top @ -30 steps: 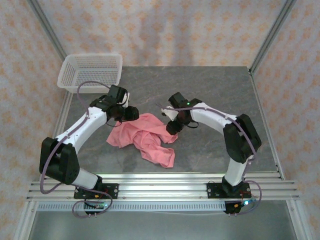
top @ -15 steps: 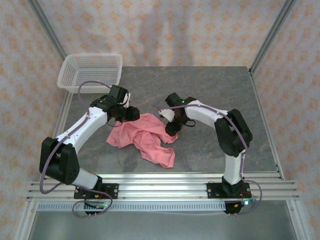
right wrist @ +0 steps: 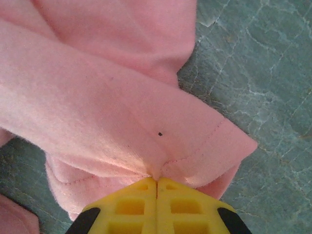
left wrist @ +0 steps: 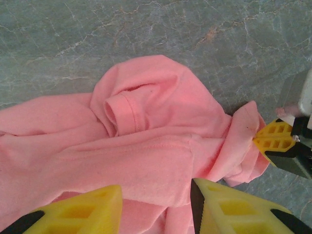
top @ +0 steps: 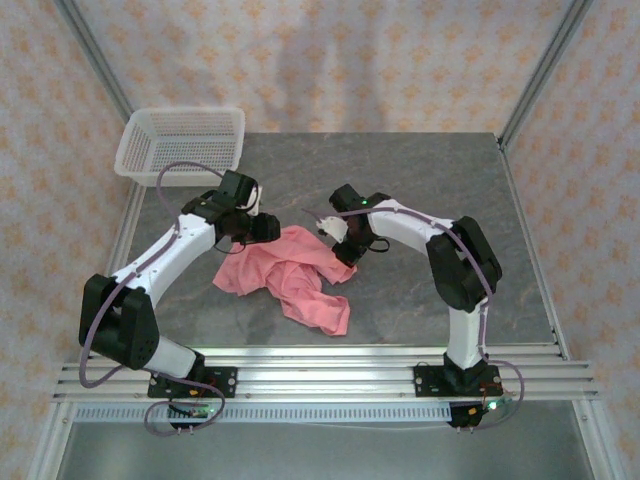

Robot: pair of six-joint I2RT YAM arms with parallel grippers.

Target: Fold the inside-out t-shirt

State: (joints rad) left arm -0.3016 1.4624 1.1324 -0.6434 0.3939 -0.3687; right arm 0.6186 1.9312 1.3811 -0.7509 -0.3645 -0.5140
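Observation:
The inside-out t-shirt (top: 290,275) lies crumpled in a salmon-pink heap on the grey stone table (top: 430,180). My left gripper (top: 262,228) hovers at the heap's far left corner. In the left wrist view its yellow fingers stand apart over a fold of the t-shirt (left wrist: 146,122), so the left gripper (left wrist: 156,195) is open. My right gripper (top: 340,250) is at the heap's far right corner. It is shut (right wrist: 156,181) and pinches a stitched hem of the t-shirt (right wrist: 97,97). The right gripper's yellow fingertip (left wrist: 275,141) also shows in the left wrist view.
A white mesh basket (top: 180,140) stands at the table's back left corner. Bare stone lies to the right of and behind the shirt. Metal frame posts (top: 545,70) rise at the back corners.
The right gripper has gone from open to shut on the shirt's hem, and its arm has edged slightly left. The left arm and gripper have not moved.

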